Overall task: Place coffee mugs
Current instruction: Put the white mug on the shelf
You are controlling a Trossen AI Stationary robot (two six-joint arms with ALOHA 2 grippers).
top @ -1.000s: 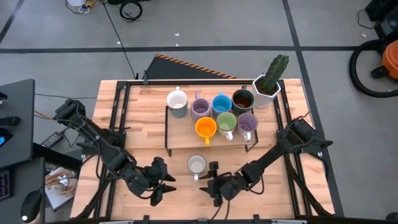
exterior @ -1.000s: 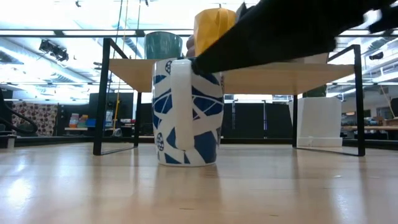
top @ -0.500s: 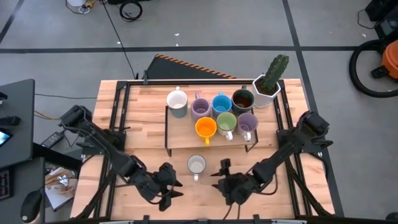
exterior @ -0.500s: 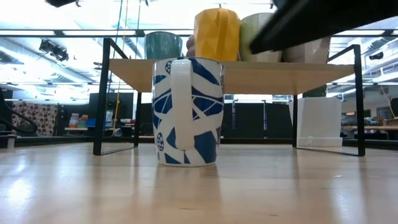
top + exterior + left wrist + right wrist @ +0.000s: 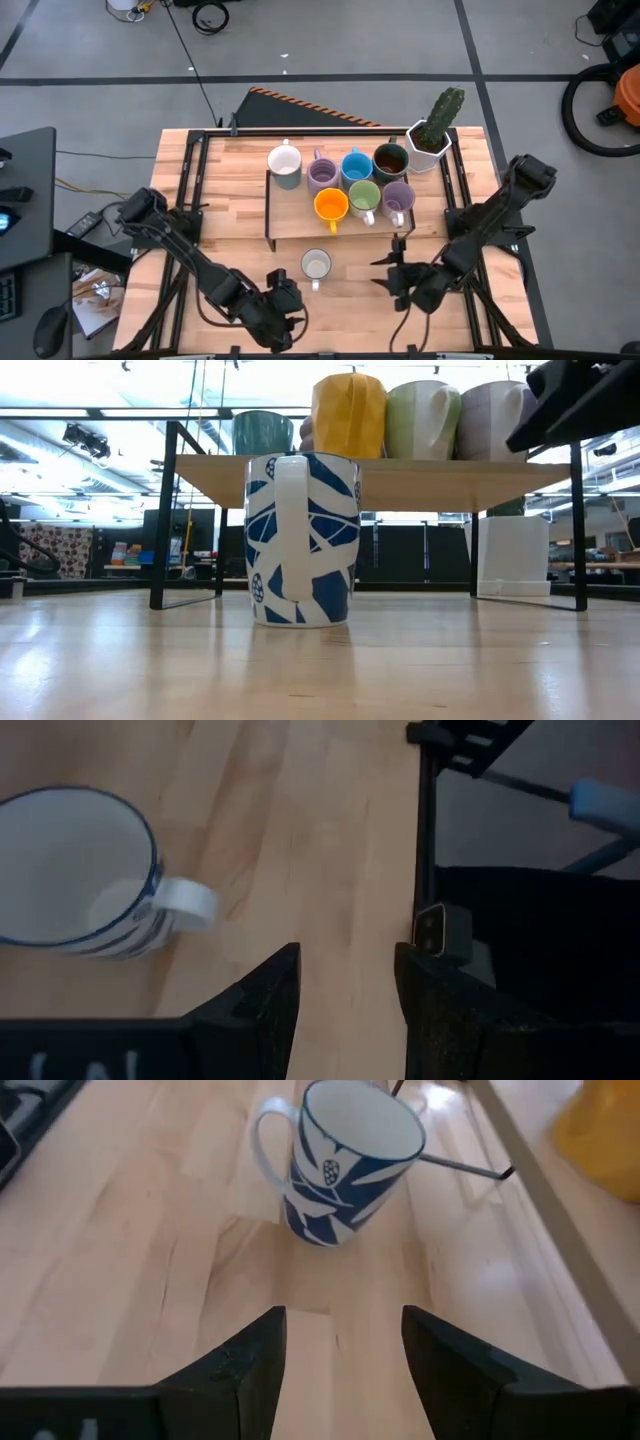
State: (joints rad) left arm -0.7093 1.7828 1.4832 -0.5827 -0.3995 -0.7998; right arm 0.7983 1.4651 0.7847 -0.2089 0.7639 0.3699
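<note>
White-and-blue mug (image 5: 316, 265) stands alone on the table (image 5: 230, 215), low centre of the high view, both grippers apart from it and empty.

The left gripper (image 5: 285, 300) sits lower left of that mug near the table's front edge, fingers (image 5: 262, 1000) parted with only bare wood between them. The right gripper (image 5: 398, 270) lies to the mug's right, fingers (image 5: 250, 1365) spread wide, holding nothing. On the raised rack (image 5: 290, 222) above, at upper centre, stand the orange mug (image 5: 331, 207), green mug (image 5: 364, 197), two lavender mugs (image 5: 398, 198), blue mug (image 5: 356, 166) and dark brown mug (image 5: 390, 159); a white mug (image 5: 285, 162) sits at the rack's upper left corner.
</note>
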